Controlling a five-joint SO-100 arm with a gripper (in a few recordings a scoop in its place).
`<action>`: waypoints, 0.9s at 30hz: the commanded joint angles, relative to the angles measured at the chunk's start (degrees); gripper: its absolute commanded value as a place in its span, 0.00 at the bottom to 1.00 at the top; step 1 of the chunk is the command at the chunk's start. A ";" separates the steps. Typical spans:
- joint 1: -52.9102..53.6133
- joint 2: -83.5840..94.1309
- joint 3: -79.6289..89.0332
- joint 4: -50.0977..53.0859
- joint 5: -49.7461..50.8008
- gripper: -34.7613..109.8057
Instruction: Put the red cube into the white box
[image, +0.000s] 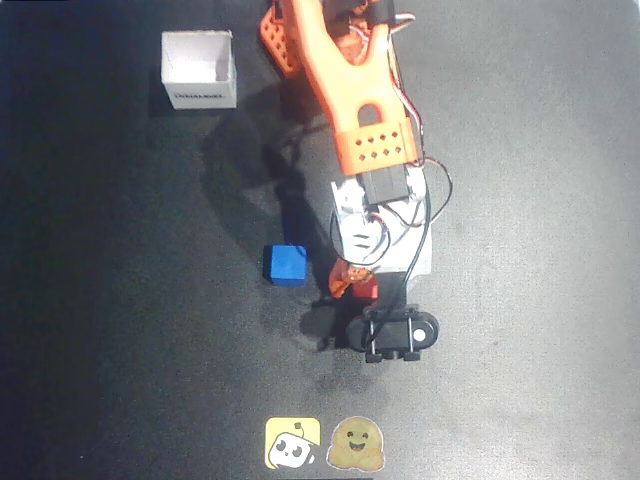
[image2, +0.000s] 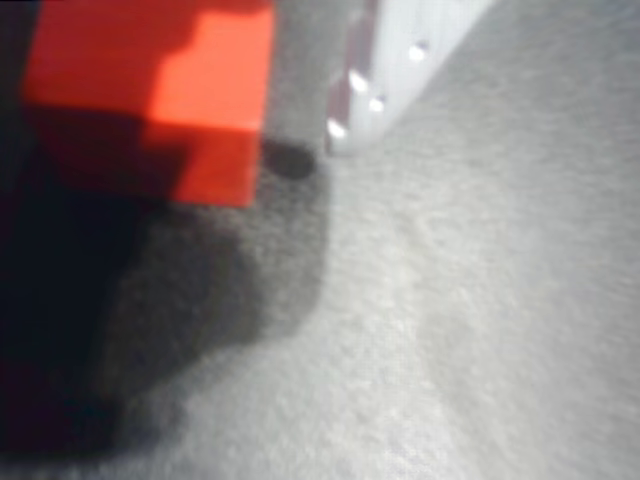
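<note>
Right up close in the wrist view, the small matte orange-red cube (image2: 150, 95) sits on the dark grey mat, with a dark shadow under it. A pale finger (image2: 400, 60) stands just beside it on the right, with a thin gap of mat between them. The other finger is hidden, so I cannot tell if the gripper is wide or closing.

From above, the gripper (image: 358, 285) on the orange arm (image: 345, 80) points down at the same red cube (image: 366, 291), which peeks out under the white wrist part. The small solid blue cube (image: 285, 264) lies near, to the left in this view. Two little yellow face stickers (image: 325, 444) sit at the bottom edge of the black table (image: 540, 300).

Far off, at the top left, the small square white open-topped cardboard box (image: 199, 70) waits, well apart from the cube.

I think the arm is at the grabbing step, and the cube has not left the mat. To do it well, it should put one finger on each flat side, squeeze gently, and lift straight up. It should keep away from the blue cube, then carry the cube high over the box wall before letting go.
</note>
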 joint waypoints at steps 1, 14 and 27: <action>0.09 0.09 1.32 -2.46 0.62 0.39; 1.32 6.42 0.79 3.69 5.63 0.24; 14.50 24.87 -14.24 40.43 18.37 0.24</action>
